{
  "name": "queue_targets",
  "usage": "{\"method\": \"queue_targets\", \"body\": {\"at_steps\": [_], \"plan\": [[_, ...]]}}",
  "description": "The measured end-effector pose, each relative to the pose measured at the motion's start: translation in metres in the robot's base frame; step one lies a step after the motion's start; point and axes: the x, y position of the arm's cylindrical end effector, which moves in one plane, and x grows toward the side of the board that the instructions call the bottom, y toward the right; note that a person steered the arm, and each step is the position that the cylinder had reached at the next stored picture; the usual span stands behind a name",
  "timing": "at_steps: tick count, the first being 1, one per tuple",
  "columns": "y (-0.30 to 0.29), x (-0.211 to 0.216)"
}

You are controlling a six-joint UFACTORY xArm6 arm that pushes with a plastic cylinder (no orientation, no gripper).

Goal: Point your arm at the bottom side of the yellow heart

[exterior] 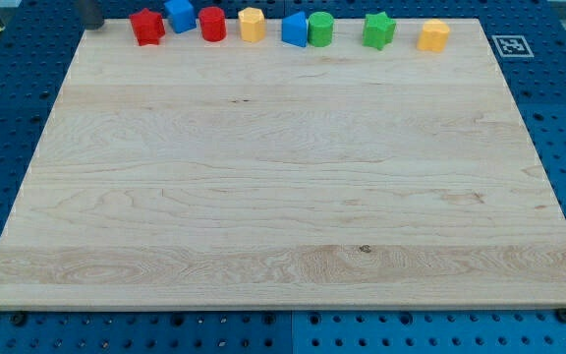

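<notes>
8 small coloured blocks line the wooden board's top edge; the rod's tip is at the board's top left corner. Approach not begun: the tip must reach below the yellow heart-shaped block, upper right.

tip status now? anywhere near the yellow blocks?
My tip: in view. It shows as a dark blur at the view's top left, beside the red star, far from both yellow blocks.
</notes>
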Motion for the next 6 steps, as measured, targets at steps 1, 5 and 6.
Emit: {"method": "queue_targets", "body": {"at_steps": [1,5,6], "plan": [[0.039,0.086],[0.562,0.133],[0.629,0.117]]}}
